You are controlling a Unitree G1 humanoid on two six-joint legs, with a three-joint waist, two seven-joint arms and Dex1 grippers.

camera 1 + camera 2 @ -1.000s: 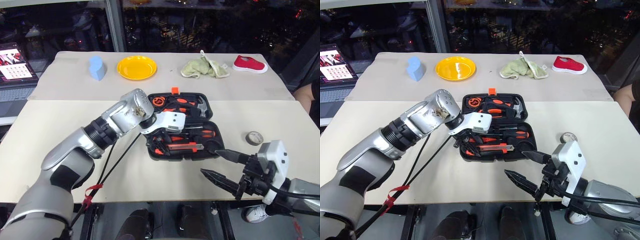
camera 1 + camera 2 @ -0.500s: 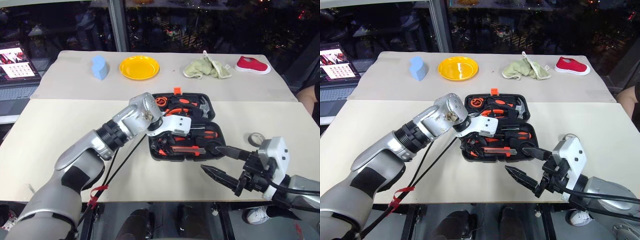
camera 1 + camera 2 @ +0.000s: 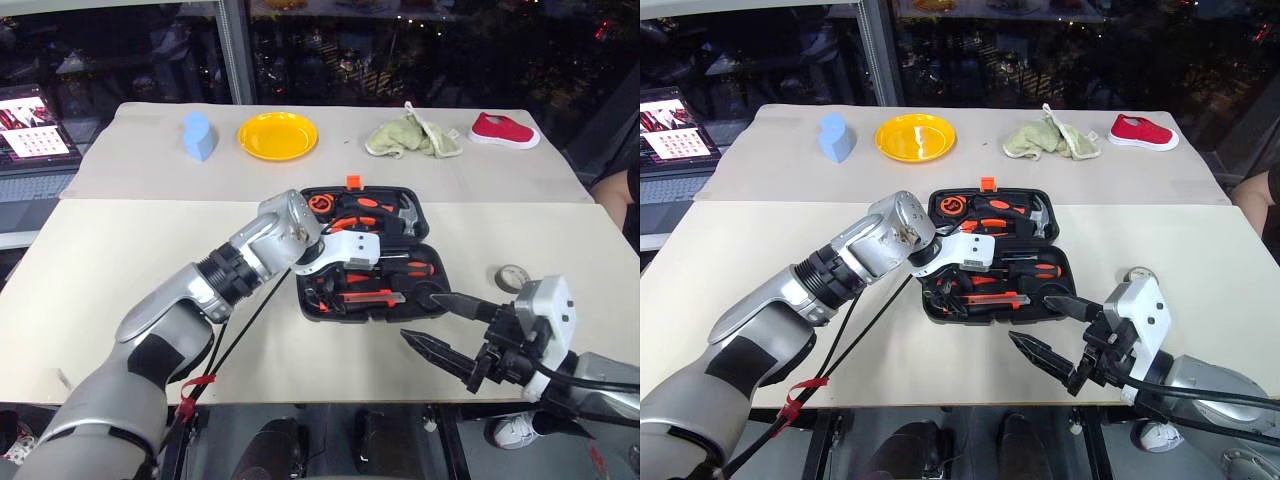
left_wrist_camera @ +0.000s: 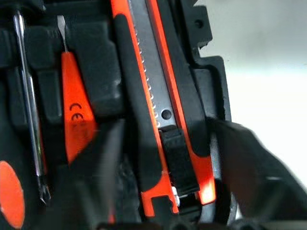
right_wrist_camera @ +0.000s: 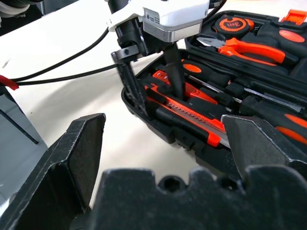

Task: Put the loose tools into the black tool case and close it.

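L gripper (image 5: 153,81) hangs over the near-left end of the black tool case (image 3: 420,215), jaws spread, one finger each side of the utility knife (image 4: 158,110) but not pressing it. Knife lies in its front recess, long axis along the case's near edge; slim tester screwdriver (image 4: 74,108) sits beside it. R gripper (image 3: 437,320) waits just before the case, jaws wide, empty. Grey tape roll (image 3: 510,277) lies loose on the table, nearer to the R arm; judging so, it goes next. Recess under L fingers is partly hidden.
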